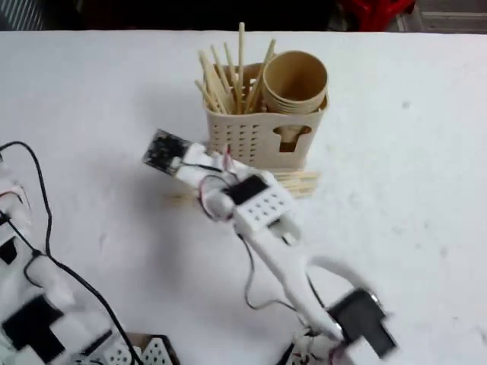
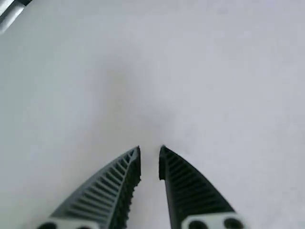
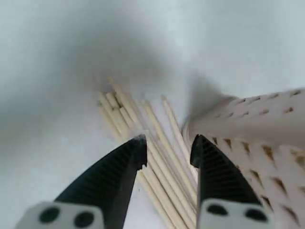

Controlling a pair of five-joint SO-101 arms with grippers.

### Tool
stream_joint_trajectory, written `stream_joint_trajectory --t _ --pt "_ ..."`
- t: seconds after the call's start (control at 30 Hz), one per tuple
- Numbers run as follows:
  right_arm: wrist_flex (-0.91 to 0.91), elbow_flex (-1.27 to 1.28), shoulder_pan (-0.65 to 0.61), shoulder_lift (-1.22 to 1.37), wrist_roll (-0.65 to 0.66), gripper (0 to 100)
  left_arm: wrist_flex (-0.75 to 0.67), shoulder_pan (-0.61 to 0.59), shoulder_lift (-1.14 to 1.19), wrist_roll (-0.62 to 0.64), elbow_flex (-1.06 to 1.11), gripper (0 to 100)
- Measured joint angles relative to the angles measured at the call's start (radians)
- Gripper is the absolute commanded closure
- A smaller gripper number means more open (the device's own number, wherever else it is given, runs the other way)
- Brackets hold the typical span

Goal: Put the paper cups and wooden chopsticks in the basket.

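Wooden chopsticks loose on the table at the foot of the basket, lengthwise along its front wall and running straight between the open jaws of the right gripper. Probably calls for a straight drop and squeeze, minding the jaw beside the basket wall; free table on the far side. Left gripper well off from the basket, jaws a crack apart, empty.

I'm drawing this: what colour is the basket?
Cream white basket, with rows of small holes; the high view shows it best.
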Motion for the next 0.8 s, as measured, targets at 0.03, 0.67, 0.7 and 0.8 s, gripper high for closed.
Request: stream_joint_trajectory --t 0.03,0.67,0.7,0.8 --pt "-0.009 -0.041 -0.002 0.046 -0.028 84.0 -0.021 -0.003 0.038 -0.023 0.0 91" --pt "0.048 -0.583 0.058 0.683 -0.167 84.4 -0.153 -0.006 0.199 -0.049 0.005 91" --pt "0.078 -0.592 0.063 0.684 -0.167 84.4 -0.157 -0.006 0.199 -0.049 0.015 91" --pt "0.167 -0.608 0.081 0.684 -0.167 84.4 -0.157 -0.006 0.199 -0.057 0.026 91"
